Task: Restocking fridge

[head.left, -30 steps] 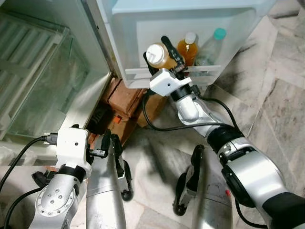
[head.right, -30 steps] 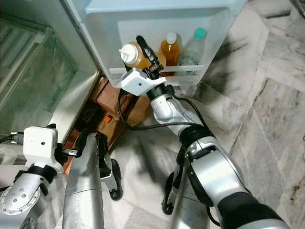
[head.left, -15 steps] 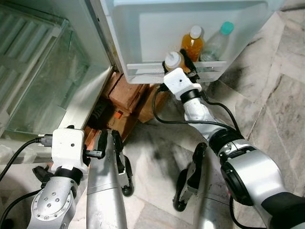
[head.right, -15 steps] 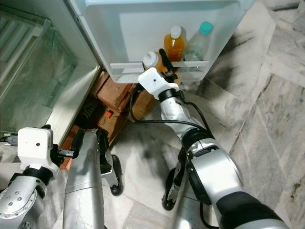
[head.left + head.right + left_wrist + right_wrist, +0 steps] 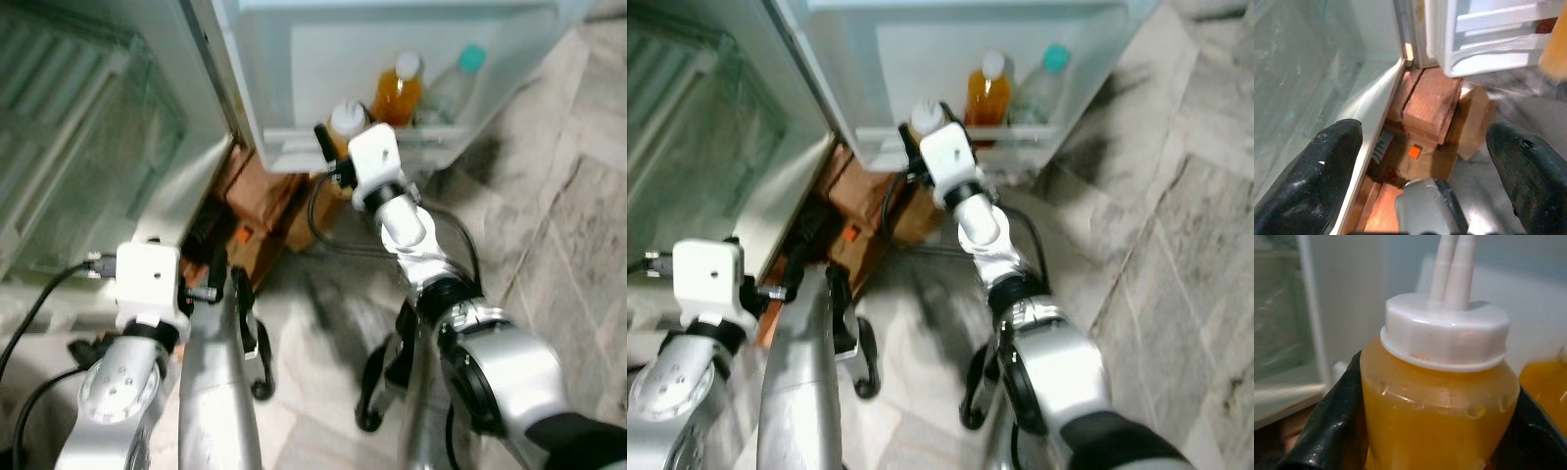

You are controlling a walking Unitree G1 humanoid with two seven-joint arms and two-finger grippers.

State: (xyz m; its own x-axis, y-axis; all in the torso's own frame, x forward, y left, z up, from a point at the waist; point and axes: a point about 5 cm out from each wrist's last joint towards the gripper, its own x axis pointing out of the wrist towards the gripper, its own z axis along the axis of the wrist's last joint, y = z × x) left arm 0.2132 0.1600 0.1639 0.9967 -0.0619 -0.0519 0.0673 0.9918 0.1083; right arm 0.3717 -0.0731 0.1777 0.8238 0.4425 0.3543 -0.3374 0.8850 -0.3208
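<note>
Gripping status, head views: the right gripper pinches an orange juice bottle with a white cap, held at the front rail of the door shelf of the open fridge door.
Shelf contents, head views: a second orange bottle with a white cap and a clear bottle with a teal cap stand upright side by side behind the rail, just beside the held bottle.
Left arm, head views: the left gripper hangs low by the robot's leg, over the marble floor, near the wooden blocks under the fridge body.
Fridge interior, head views: a glass shelf lies to the left of the door.
Left wrist view: the two black fingers are spread wide with nothing between them; the wooden blocks and the lower edge of the door shelf lie ahead.
Right wrist view: the juice bottle sits clamped between the black fingers, one on each side of its shoulder; its white cap is upright; part of the second orange bottle shows beside it.
</note>
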